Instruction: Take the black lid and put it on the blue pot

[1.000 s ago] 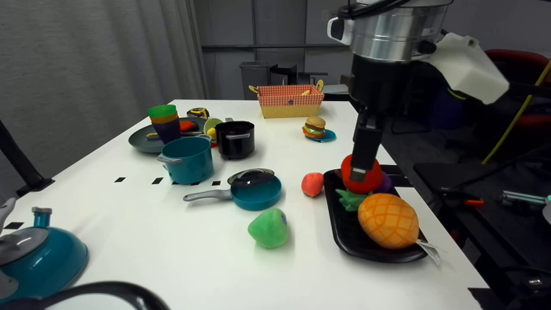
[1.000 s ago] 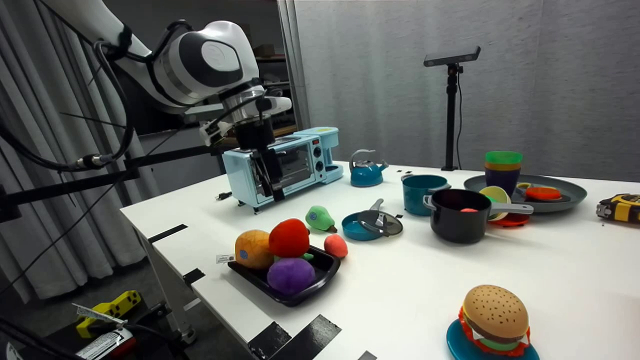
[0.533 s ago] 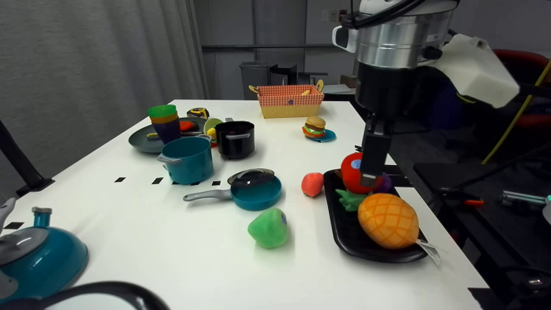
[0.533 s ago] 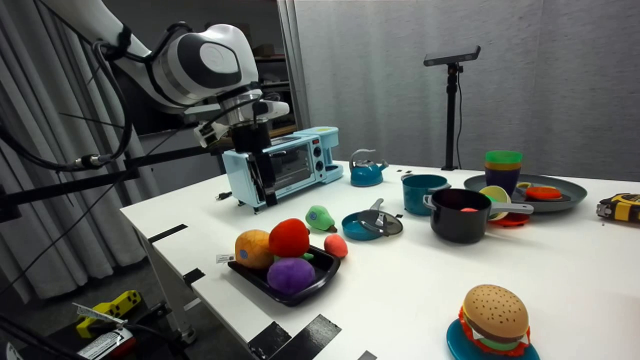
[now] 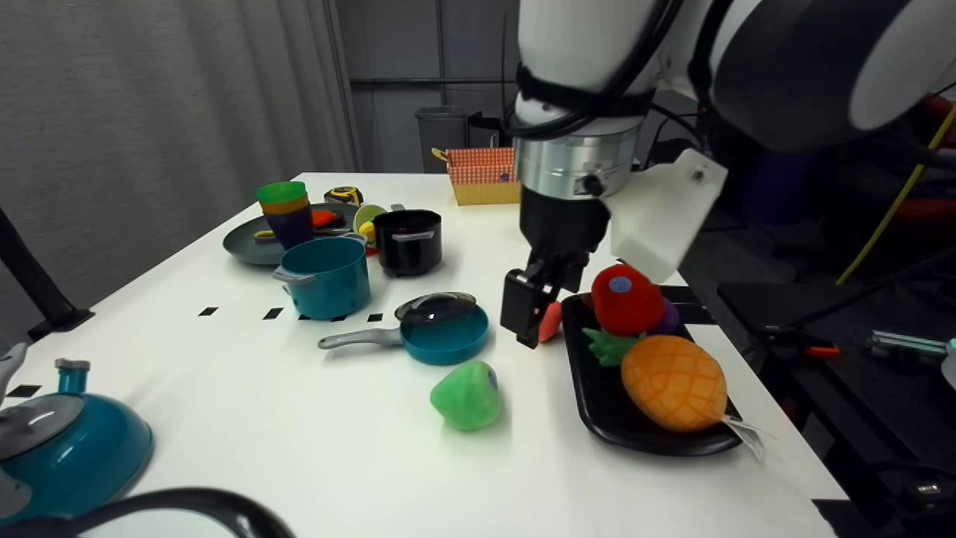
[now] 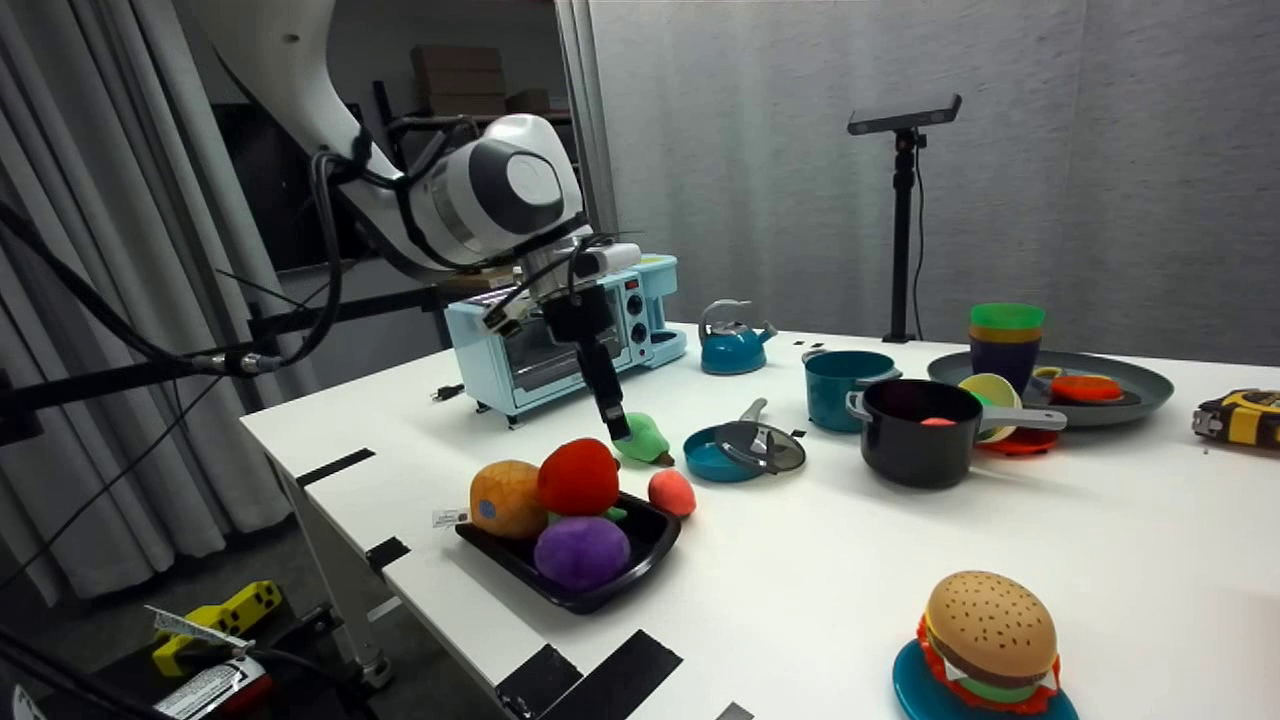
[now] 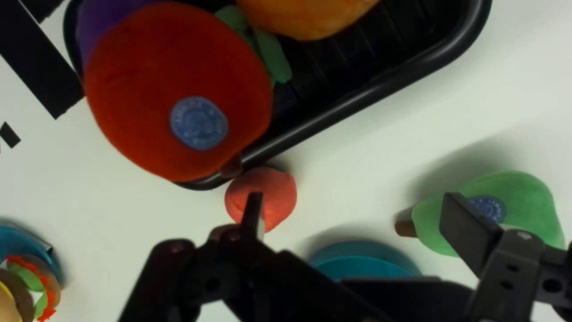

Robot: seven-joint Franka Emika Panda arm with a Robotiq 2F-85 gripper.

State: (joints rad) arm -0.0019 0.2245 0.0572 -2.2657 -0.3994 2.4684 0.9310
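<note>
The black lid (image 5: 433, 308) leans on the shallow blue long-handled saucepan (image 5: 452, 340), overhanging its rim; it also shows in an exterior view (image 6: 768, 446). The blue pot (image 5: 328, 284) stands open behind the saucepan, and also shows in an exterior view (image 6: 832, 395). My gripper (image 7: 354, 199) is open and empty, above the table between the pink-red toy (image 7: 272, 192) and the green pear (image 7: 514, 201). The saucepan edge (image 7: 357, 264) shows below the fingers in the wrist view. The lid and the blue pot do not show in the wrist view.
A black tray (image 5: 597, 418) with plush fruit stands beside the gripper. The deeper black pot (image 6: 920, 440) stands next to the blue pot. A teal kettle (image 6: 733, 350), a light-blue toaster oven (image 6: 550, 345), a grey plate (image 6: 1150, 385) with stacked cups and a toy burger (image 6: 990, 635) are also around.
My gripper has moved away from over the fruit tray toward the saucepan and the green pear, and has tilted. The lid, saucepan and blue pot have not moved.
</note>
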